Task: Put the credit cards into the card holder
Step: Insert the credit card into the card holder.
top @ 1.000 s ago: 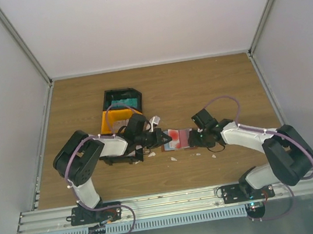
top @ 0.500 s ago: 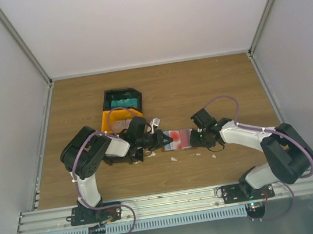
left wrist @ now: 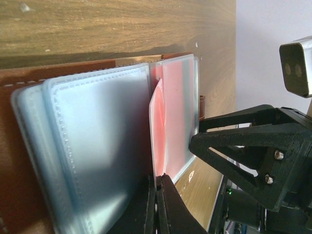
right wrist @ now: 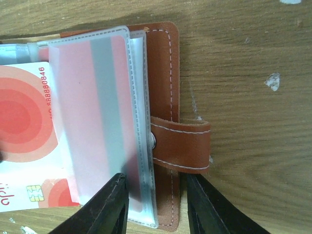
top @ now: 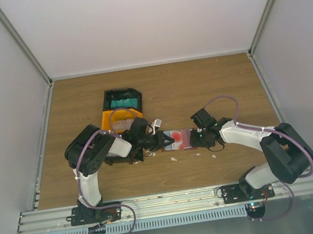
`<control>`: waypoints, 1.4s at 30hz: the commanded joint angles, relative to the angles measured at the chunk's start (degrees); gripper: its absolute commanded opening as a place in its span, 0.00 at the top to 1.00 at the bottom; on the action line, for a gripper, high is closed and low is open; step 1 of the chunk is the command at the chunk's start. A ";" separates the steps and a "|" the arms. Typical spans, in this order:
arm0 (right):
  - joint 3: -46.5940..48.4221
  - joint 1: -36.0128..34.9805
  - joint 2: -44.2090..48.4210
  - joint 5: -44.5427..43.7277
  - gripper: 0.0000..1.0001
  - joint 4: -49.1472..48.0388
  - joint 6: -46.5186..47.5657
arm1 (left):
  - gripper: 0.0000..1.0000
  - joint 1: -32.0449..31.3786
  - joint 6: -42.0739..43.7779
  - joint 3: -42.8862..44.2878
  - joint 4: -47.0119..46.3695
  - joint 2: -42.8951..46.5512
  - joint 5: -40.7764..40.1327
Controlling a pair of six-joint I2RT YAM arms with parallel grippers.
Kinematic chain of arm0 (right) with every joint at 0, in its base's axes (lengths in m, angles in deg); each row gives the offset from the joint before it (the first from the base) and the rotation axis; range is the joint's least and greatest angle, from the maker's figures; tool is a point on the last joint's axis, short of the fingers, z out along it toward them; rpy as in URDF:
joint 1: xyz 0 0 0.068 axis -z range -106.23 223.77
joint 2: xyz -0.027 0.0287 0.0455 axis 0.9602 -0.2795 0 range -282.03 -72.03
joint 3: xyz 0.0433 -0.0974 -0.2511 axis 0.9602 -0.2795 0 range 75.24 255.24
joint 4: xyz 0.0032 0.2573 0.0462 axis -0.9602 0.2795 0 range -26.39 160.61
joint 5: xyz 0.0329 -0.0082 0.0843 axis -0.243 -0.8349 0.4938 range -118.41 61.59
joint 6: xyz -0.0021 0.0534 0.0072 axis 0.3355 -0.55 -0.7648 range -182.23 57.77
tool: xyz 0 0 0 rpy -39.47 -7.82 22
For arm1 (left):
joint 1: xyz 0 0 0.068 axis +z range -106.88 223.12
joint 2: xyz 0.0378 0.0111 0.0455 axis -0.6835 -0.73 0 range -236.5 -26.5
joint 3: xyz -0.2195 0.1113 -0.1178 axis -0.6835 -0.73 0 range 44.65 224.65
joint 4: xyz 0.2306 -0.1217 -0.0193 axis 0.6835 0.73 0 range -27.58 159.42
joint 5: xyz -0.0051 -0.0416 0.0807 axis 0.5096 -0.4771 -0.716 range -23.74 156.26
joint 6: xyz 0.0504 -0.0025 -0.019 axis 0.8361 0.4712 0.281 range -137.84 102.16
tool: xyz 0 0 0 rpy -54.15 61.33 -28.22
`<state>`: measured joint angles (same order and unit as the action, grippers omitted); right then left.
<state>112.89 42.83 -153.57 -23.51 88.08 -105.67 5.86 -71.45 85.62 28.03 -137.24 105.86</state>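
Seen from above, the open card holder (top: 178,139) lies on the desk (top: 211,85) at 3 o'clock from the left hand (left wrist: 157,184), which is clenched on a red-and-white credit card (left wrist: 156,130) whose long axis runs 12-to-6, while the right hand (right wrist: 157,189) straddles its 3 o'clock edge, grip unconfirmed.

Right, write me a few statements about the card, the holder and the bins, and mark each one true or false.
1. The left end effector pinches a red-and-white card by its edge. True.
2. The card holder lies folded shut. False: it lies open, with its clear sleeves showing.
3. The black bin holds teal cards. True.
4. The card holder sits inside the black bin. False: it lies on the wooden table, between the left end effector and the right end effector.
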 commanded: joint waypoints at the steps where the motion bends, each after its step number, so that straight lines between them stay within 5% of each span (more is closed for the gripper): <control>1: -0.80 0.28 -1.55 2.05 0.66 1.04 -0.60 | 1.00 -1.23 -0.28 1.08 -2.33 -1.66 -1.96; 21: -2.07 0.26 0.92 3.35 0.68 -1.18 -1.97 | 0.95 -5.84 -1.94 6.85 3.06 -2.34 -1.37; 31: -2.50 0.26 1.50 2.09 0.68 -0.78 -2.18 | 1.00 -6.43 -3.21 3.94 6.51 0.48 -12.86; 42: -3.09 0.26 0.42 2.17 0.69 -1.30 -1.73 | 1.00 -6.25 -6.28 2.65 4.49 0.71 -14.89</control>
<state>111.29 43.03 -152.26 -22.50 86.68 -107.07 -0.04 -76.85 89.53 32.31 -137.41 95.93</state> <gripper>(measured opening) 0.317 0.024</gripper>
